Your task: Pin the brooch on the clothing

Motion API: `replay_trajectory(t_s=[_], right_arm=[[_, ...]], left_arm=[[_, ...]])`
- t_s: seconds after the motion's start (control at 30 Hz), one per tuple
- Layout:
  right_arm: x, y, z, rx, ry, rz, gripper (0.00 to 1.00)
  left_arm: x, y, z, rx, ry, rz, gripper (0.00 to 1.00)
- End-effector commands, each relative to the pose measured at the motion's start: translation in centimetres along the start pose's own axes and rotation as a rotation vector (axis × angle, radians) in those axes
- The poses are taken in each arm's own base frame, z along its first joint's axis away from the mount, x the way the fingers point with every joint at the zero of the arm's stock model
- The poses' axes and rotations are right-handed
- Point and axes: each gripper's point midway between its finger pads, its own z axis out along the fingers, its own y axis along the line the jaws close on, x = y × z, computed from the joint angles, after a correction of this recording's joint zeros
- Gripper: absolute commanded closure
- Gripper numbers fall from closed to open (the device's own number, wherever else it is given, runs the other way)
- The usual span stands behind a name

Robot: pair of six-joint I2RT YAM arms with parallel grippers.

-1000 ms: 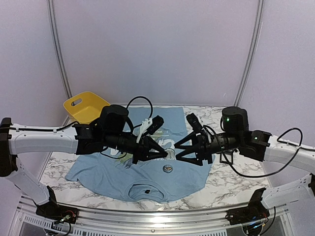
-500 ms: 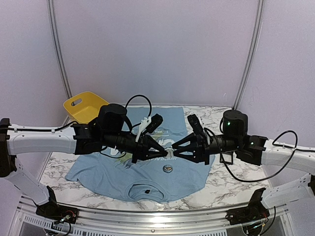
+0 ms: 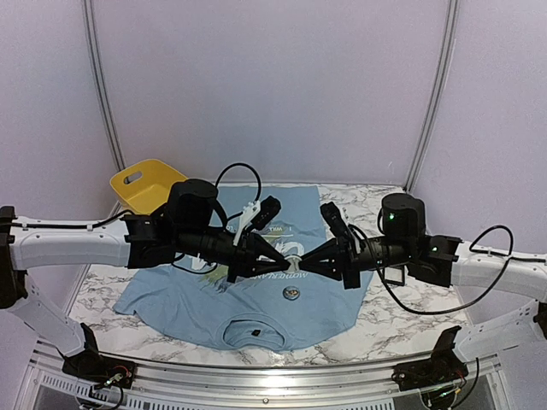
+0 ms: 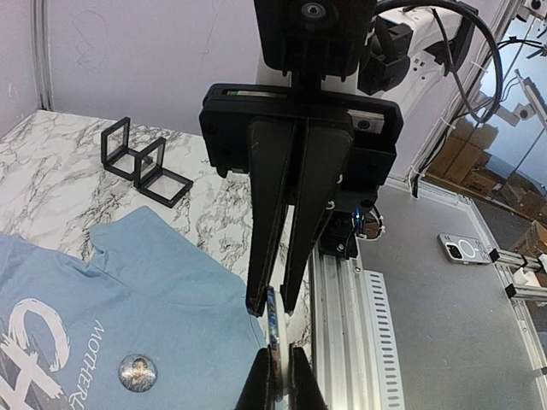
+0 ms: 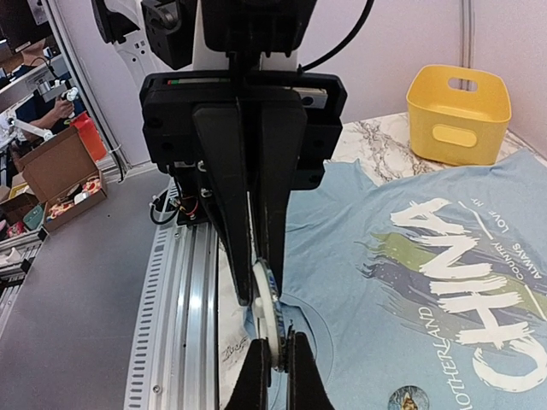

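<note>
Brooch [image 5: 267,318]: hangs in mid-air over the clothing [image 3: 256,312], pinched from both sides at once. Shows in both wrist views as a thin round disc seen edge-on, white at the rim and blue on the face, with its flat plane running along the line from one claw to the other.

Left gripper [image 3: 282,261]: reaches in from the left, closed tight on the left rim of the disc. Right gripper [image 3: 308,264]: reaches in from the right, closed just as tight on the opposite rim, tips almost meeting. Puts neither arm nearer and shares the hold evenly.

Straight below, flat on the marble table [image 3: 389,312]: the light blue T-shirt, collar at the near edge, white chest lettering under the meeting point. Leaves open air between disc and cloth. Calls, as a judgement, for a move downward with the pin side turned to the fabric. Cannot tell from these views which face carries the pin.

Elsewhere: a round badge [image 3: 291,293] resting on the shirt just near of the claws, and a yellow tub [image 3: 145,184] at the far left.
</note>
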Motion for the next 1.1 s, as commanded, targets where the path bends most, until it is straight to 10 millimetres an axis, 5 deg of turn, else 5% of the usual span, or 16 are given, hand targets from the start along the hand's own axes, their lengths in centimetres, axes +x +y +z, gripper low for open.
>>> replay_trajectory(t_s=[0.0, 0.1, 0.2, 0.23, 0.5, 0.7, 0.8, 0.93, 1.07], right_arm=[[-1.4, -0.1, 0.2, 0.009, -0.014, -0.009, 1.00], [-2.0, 0.2, 0.1, -0.006, -0.031, -0.010, 1.00], [-3.2, 0.5, -0.2, -0.009, -0.088, -0.023, 1.00], [-3.5, 0.6, -0.4, -0.012, -0.111, -0.018, 1.00], [-3.4, 0.8, -0.4, -0.028, -0.143, 0.002, 1.00], [-3.4, 1.3, -0.3, -0.058, -0.138, -0.006, 1.00], [-3.5, 1.5, -0.2, -0.072, -0.133, -0.002, 1.00], [-3.6, 1.4, -0.2, -0.069, -0.132, -0.002, 1.00], [-3.8, 1.2, -0.2, -0.053, -0.134, -0.001, 1.00]], left_arm=[[-1.3, -0.9, -0.8, 0.027, -0.041, 0.035, 1.00], [-1.3, -0.9, -0.8, 0.023, -0.041, 0.037, 1.00], [-1.3, 0.2, -1.2, -0.052, -0.058, 0.039, 0.72], [-1.3, 0.5, -1.4, -0.072, -0.070, 0.047, 0.70], [-1.9, 0.0, -2.0, -0.065, -0.124, 0.059, 0.92], [-2.6, -0.5, -2.2, -0.050, -0.141, 0.078, 0.79], [-3.0, -0.7, -2.3, -0.046, -0.151, 0.100, 0.82], [-3.3, -1.1, -2.4, -0.026, -0.157, 0.109, 0.99], [-3.0, -1.8, -2.5, 0.009, -0.151, 0.123, 1.00]])
